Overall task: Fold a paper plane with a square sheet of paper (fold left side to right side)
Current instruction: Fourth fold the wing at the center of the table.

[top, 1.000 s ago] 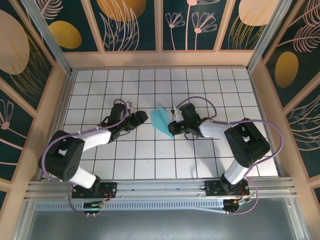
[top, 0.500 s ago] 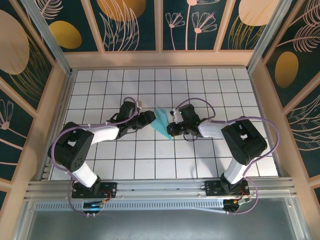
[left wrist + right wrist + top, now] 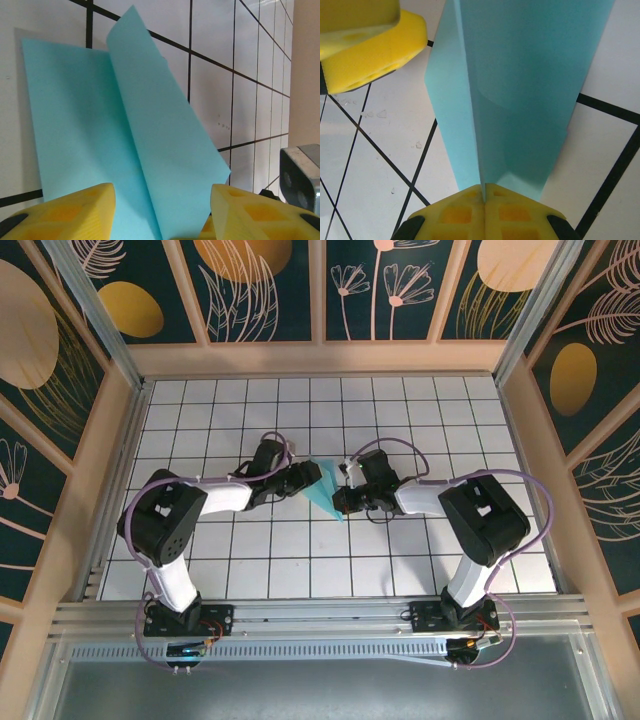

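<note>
Reached by the left arm (image 3: 225, 498) since a second ago, the creased turquoise sheet of paper (image 3: 325, 487) stands mid-table (image 3: 200, 570). The closed right gripper (image 3: 342, 498) pinches it at 3 o'clock. The left gripper (image 3: 308, 477), half open, straddles its 9 o'clock edge.

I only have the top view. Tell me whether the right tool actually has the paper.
Observer: Yes. In its wrist view the right tool is shut on the paper, with the pads meeting on the crease.
Operator: Now report the left tool.
Observer: The left tool is open, and the paper runs between its fingers. I cannot tell whether they touch it.
Operator: Describe how the paper lies.
Observer: One flap stands tilted up off the table. The other half lies flat.
</note>
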Controlling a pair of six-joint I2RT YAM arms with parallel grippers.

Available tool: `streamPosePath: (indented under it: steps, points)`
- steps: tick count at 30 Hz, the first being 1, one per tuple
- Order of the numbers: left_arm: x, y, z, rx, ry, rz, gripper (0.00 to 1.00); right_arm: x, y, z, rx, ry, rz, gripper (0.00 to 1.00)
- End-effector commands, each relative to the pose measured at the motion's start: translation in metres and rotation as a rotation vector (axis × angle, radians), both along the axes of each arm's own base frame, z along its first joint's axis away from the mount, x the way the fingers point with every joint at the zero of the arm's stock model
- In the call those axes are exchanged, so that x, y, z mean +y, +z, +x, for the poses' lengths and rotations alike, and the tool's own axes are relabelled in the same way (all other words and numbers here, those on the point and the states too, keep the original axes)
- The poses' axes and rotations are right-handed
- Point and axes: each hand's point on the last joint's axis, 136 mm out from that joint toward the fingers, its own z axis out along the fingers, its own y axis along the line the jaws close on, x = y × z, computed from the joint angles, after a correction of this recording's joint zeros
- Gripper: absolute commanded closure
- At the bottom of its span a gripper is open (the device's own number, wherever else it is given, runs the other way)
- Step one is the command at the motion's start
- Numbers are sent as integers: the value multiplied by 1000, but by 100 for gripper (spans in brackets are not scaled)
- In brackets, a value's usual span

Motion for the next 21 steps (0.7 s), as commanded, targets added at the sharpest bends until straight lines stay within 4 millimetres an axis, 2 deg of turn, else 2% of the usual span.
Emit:
streamPosePath:
  steps: [1, 21]
  points:
    - [-8, -2, 3, -2, -26, 4, 48, -1, -5, 0, 19, -9, 9, 96]
    - [-12, -29, 3, 50, -41, 83, 47, 1, -8, -1, 35, -7, 14, 95]
